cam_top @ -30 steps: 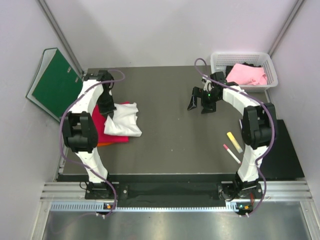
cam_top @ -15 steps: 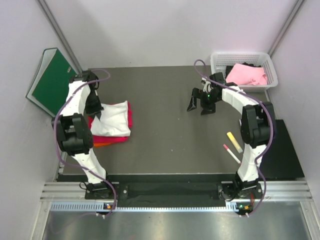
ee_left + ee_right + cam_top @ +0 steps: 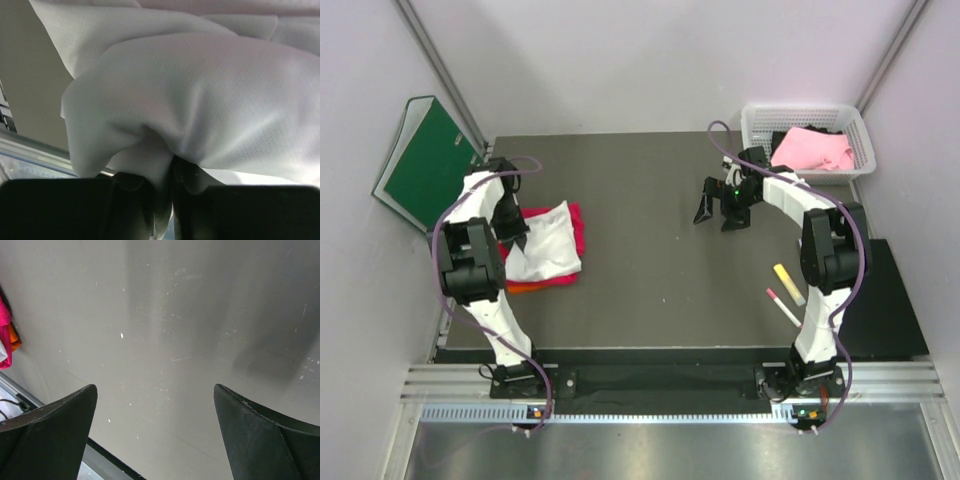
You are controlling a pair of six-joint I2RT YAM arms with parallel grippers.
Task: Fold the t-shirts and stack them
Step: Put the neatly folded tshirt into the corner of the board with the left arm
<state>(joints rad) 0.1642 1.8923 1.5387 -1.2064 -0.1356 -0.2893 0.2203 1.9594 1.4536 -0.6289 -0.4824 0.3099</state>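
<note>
A folded white t-shirt [image 3: 546,244] lies on a crimson-red t-shirt [image 3: 576,226] at the table's left, with an orange t-shirt [image 3: 524,288] showing under their near edge. My left gripper [image 3: 511,231] is at the white shirt's left edge, shut on a fold of it [image 3: 165,165]. The white cloth [image 3: 200,95] fills the left wrist view. A light pink t-shirt [image 3: 812,149] lies in the white basket [image 3: 757,122] at the back right. My right gripper [image 3: 717,214] is open and empty above bare table [image 3: 175,340]. Red and orange cloth [image 3: 7,332] shows at the right wrist view's left edge.
A flat green binder [image 3: 426,164] leans against the left wall behind the left arm. A yellow marker [image 3: 788,283] and a pink pen [image 3: 782,307] lie on the table near the right arm's base.
My left gripper has pulled the white shirt leftward over the red one and then come slightly nearer. The white shirt now lies flatter on the stack. The right arm has not moved.
</note>
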